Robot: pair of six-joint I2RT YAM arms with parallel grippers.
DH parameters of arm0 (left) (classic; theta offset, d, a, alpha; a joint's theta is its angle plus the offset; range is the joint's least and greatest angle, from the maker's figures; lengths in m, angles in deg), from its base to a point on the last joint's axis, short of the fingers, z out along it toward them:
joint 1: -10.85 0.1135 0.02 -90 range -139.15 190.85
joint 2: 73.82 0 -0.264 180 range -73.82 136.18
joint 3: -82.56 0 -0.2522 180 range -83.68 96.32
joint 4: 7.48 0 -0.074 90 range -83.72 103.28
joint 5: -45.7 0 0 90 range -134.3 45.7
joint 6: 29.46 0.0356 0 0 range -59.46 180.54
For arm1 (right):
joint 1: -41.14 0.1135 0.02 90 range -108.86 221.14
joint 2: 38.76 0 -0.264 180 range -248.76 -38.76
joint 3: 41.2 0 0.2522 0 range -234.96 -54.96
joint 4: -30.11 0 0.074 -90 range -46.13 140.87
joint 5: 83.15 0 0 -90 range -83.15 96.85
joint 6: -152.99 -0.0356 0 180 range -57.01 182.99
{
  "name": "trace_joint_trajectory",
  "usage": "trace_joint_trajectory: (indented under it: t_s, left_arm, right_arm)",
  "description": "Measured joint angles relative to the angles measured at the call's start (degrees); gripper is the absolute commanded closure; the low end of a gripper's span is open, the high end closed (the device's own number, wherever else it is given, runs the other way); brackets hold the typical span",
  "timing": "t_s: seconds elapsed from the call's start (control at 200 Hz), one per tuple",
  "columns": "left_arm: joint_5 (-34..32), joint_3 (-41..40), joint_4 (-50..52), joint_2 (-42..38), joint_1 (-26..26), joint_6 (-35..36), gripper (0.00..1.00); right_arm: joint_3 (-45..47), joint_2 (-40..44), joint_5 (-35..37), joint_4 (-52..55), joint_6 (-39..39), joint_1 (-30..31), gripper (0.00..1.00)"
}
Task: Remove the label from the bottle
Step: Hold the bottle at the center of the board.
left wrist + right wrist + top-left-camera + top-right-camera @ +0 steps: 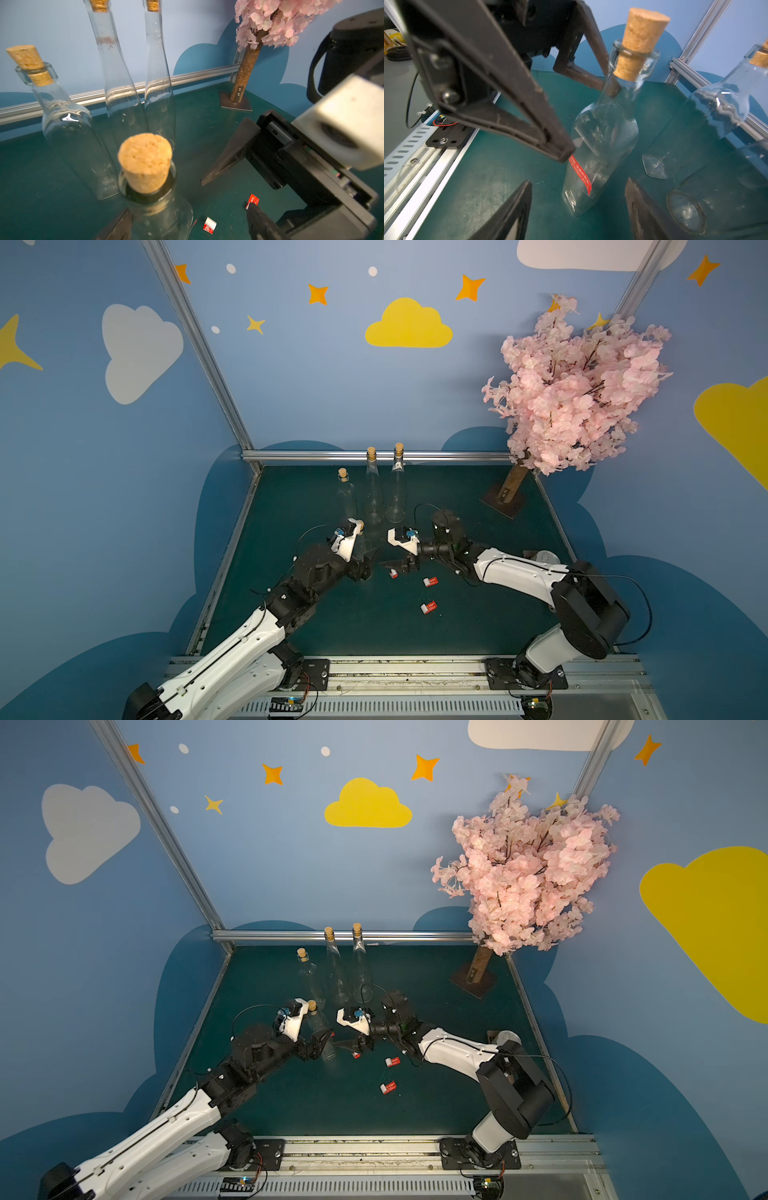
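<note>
Four corked clear glass bottles stand on the dark green surface (457, 614). Three of them (373, 489) form a row towards the rear rail. The fourth, the task bottle (162, 218), stands in front of that row, near the middle of the surface and between the two arms.

1. The left tool (589, 125) has its jaws spread and straddles the task bottle. In the right wrist view one finger passes behind the neck, just below the cork (641, 31). The other finger ends at the front of the body. The left wrist view shows a clear gap between the bottle and one finger, so no clamp is applied.
2. The right tool (579, 181) faces the left tool from the opposite side. Its jaws also stand well apart, with nothing gripped between them.
3. The label (580, 173), a narrow red strip, is on the lower body of the task bottle. Its upper end lies at the tip of the left tool's front finger (contact cannot be confirmed).
4. Three curled red-and-white scraps (431, 581) lie loose on the surface, near and below the right tool in both top views.
5. A pink blossom tree (573, 385) stands on a plate in the far right corner, well apart from the bottles.
</note>
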Motion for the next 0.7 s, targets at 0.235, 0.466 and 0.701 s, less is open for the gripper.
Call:
trace_joint_trajectory:
  t_s: [0.235, 0.466, 0.701]
  left_arm:
    - [-2.45, -0.7, -6.93, 0.72, 0.07, 2.91, 0.18]
    - [-2.49, -0.7, -9.94, 2.1, 1.64, 5.27, 0.31]
    - [0.74, -0.7, -10.16, 2.4, 7.13, 5.25, 0.39]
  right_arm:
    - [0.0, 0.0, -2.12, 0.0, 0.55, -0.46, 0.3]
    - [0.63, 0.0, -3.58, 0.22, 0.72, -0.48, 0.31]
    - [0.63, 0.0, -4.79, 0.61, 0.42, -0.83, 0.33]
